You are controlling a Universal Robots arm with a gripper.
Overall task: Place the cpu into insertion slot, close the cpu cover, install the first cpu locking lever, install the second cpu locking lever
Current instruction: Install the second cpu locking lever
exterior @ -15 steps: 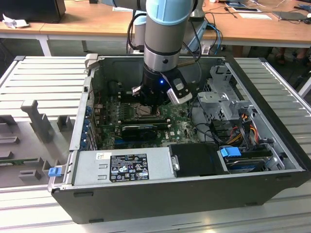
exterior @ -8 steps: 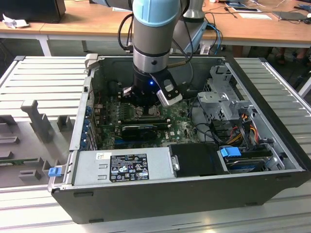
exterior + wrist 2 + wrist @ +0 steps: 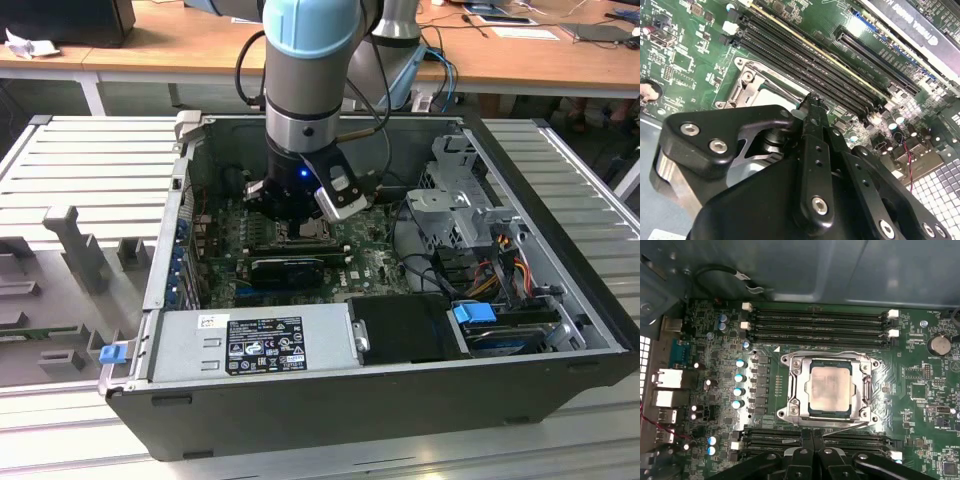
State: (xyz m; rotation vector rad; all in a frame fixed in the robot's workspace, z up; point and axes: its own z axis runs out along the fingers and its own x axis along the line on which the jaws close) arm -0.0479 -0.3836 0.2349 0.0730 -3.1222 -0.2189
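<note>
Inside the open computer case (image 3: 560,290), the cpu (image 3: 829,390) sits under the closed cpu cover (image 3: 792,390); the gripper (image 3: 812,436), jaws shut and empty, works a locking lever (image 3: 845,425).

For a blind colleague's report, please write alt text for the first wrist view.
The cpu lies flat in the insertion slot of a green motherboard, with the cpu cover closed around it. Black gripper fingers hang beside the socket, above the memory slots.

Long memory slots (image 3: 817,320) flank the insertion slot (image 3: 829,390) on two sides.
</note>
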